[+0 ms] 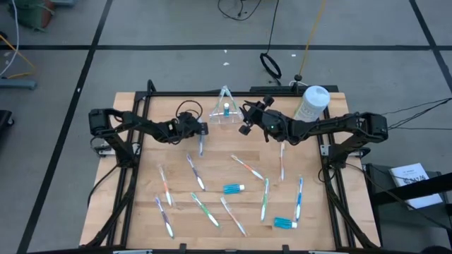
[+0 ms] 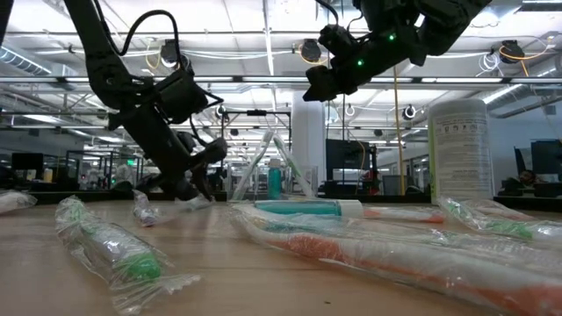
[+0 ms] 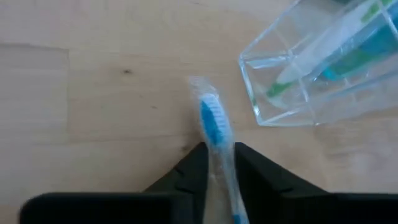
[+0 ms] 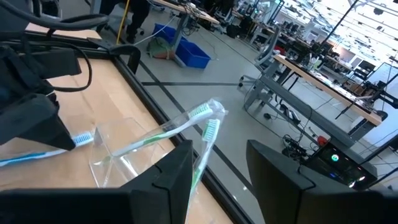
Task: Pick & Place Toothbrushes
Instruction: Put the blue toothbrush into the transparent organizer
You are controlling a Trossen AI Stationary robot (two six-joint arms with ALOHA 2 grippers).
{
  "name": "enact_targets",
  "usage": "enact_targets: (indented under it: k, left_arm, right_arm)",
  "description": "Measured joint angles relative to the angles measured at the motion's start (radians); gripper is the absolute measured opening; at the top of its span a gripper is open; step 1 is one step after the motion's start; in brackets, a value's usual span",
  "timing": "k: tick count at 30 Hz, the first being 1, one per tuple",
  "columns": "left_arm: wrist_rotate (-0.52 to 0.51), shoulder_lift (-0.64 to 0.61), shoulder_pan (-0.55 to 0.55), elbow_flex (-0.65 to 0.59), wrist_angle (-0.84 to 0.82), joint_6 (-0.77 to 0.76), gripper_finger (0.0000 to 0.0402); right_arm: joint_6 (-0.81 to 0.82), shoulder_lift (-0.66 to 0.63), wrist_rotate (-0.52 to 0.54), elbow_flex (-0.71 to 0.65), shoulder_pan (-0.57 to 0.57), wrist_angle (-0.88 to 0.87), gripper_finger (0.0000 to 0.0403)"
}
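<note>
My left gripper (image 3: 219,163) pinches a wrapped blue toothbrush (image 3: 216,124) against the table, just beside the clear holder (image 1: 224,111). My right gripper (image 4: 219,163) hangs raised to the right of the holder, fingers apart — empty. I count nine more toothbrushes (image 1: 205,209) on the table, plus two blue tubes (image 1: 234,188).

Both dark arms stretched inward from the outer edges toward the far middle, elbows bent. Left tool (image 1: 198,130) down low at the surface, angled forward and downward, fingers (image 3: 189,171) closed in narrowly, pinching a thin wrapped stick that runs out between them. Right tool (image 1: 247,120) raised well above the surface, wrist tipped, pointing left toward the other arm, fingers (image 4: 171,177) apart with a clear gap, nothing clamped between them.
</note>
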Motion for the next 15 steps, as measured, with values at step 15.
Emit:
enact_targets:
  k: [15]
  left_arm:
    - [-0.135, -0.323, -0.049, -0.004, 0.071, 0.405, 0.0007]
  right_arm:
    - [-0.012, 0.0, 0.0, 0.0, 0.001, -0.046, 0.0141]
